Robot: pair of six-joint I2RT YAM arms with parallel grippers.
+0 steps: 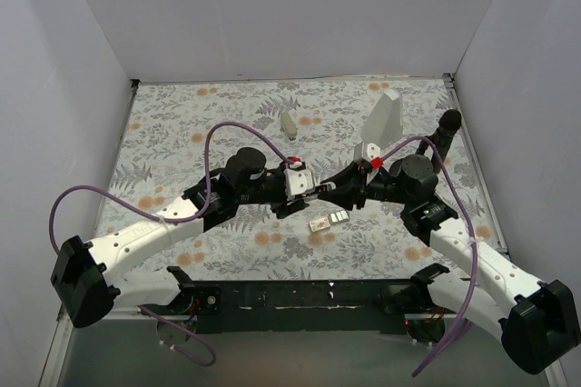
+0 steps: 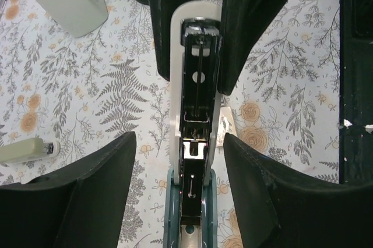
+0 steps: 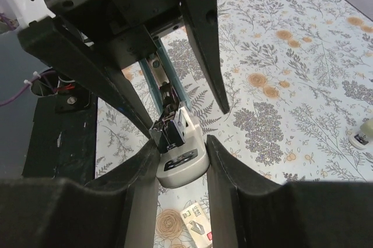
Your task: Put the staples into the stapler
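Observation:
The stapler (image 2: 198, 73) hangs above the mat between my two grippers, with its blue part (image 2: 172, 213) near the left palm and its white nose (image 3: 182, 166) toward the right. Its open dark metal channel faces the left wrist camera. My right gripper (image 3: 182, 143) is shut on the white nose. My left gripper (image 2: 179, 137) is open, its fingers (image 2: 99, 184) straddling the stapler with a gap on each side. In the top view both grippers meet mid-table, left (image 1: 311, 189) and right (image 1: 330, 193), and hide the stapler. The cream staple box (image 1: 329, 221) lies on the mat just below them, also in the right wrist view (image 3: 195, 225).
A beige tube-like object lies further back, also in the left wrist view (image 2: 26, 150). A tall white wedge block (image 1: 386, 119) stands back right and a black cylinder (image 1: 447, 128) stands near the right edge. White walls enclose the floral mat (image 1: 182, 114).

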